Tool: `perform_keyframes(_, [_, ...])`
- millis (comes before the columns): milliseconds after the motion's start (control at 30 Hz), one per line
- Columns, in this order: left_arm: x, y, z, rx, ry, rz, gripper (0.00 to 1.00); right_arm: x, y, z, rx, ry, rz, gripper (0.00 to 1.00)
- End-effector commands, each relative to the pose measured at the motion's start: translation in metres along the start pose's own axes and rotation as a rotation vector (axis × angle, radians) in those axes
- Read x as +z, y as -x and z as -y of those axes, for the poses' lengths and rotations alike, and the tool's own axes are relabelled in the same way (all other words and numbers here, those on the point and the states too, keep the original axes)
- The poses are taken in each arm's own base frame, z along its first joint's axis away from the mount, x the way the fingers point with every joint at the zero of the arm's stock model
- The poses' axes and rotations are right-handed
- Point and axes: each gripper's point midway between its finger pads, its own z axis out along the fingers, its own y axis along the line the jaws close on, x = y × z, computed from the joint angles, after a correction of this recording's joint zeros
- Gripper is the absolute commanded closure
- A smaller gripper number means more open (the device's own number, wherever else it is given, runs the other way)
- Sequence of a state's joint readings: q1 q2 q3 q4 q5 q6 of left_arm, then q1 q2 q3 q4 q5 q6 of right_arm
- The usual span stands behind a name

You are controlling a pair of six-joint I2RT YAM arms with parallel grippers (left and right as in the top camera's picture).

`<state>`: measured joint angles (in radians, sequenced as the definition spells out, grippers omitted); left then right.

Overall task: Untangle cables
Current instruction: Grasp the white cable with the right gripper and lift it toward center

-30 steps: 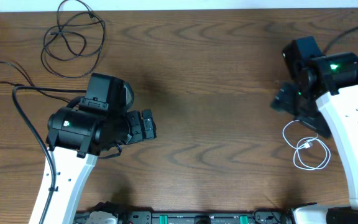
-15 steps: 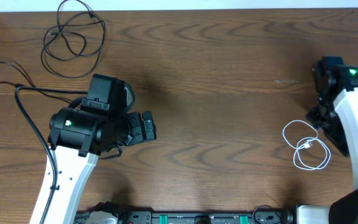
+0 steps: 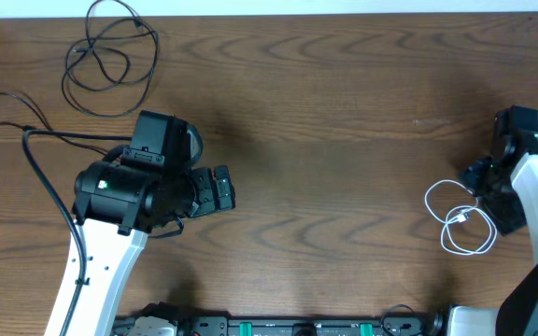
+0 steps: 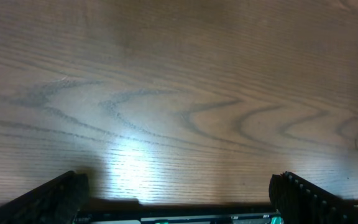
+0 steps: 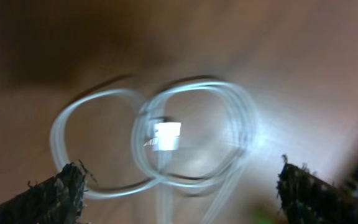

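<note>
Both sets of jaws stand open over a wooden table [image 3: 344, 140], cables lying apart.
The right gripper [image 5: 180, 177] hangs with fingers spread wide over the white cable [image 3: 460, 221], which lies looped at the right edge of the overhead frame, its plug [image 5: 165, 135] showing among the loops. The wrist view is blurred, so contact seems absent but is not certain. The left gripper [image 4: 179, 186], at lower left, is likewise spread, gripping nothing. Black cable [image 3: 110, 61] sits in loose loops in the upper left corner, well apart from both.
</note>
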<state>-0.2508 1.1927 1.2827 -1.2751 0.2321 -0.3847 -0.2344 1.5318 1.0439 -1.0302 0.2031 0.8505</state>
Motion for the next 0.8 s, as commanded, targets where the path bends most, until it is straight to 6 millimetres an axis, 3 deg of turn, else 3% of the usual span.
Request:
perform_keyframes(0, [0.003, -0.002, 0.0, 0.009, 0.003, -0.014, 0.02, 0.005, -0.025, -0.024, -0.222, 0.158, -0.118, 0.04])
perform_keyframes(267, [0.003, -0.002, 0.0, 0.009, 0.001, -0.011, 0.02, 0.008, -0.032, -0.015, -0.213, 0.122, -0.147, 0.01])
perform_keyframes(400, [0.003, -0.001, 0.0, 0.01, 0.001, -0.011, 0.02, 0.008, -0.036, -0.01, -0.195, 0.102, -0.165, 0.11])
perform_keyframes(533, [0.003, -0.002, 0.0, 0.009, 0.002, -0.011, 0.02, 0.015, -0.035, -0.01, -0.194, 0.103, -0.147, 0.37])
perform_keyframes(633, [0.003, -0.002, 0.0, 0.009, 0.002, -0.011, 0.02, 0.021, -0.036, -0.011, -0.193, 0.109, -0.142, 0.51])
perform_keyframes(700, [0.003, -0.002, 0.0, 0.009, 0.002, -0.011, 0.02, 0.023, -0.037, -0.01, -0.193, 0.108, -0.142, 0.69])
perform_keyframes(767, [0.003, -0.002, 0.0, 0.009, 0.002, -0.011, 0.03, 0.02, -0.036, -0.011, -0.194, 0.11, -0.141, 0.99])
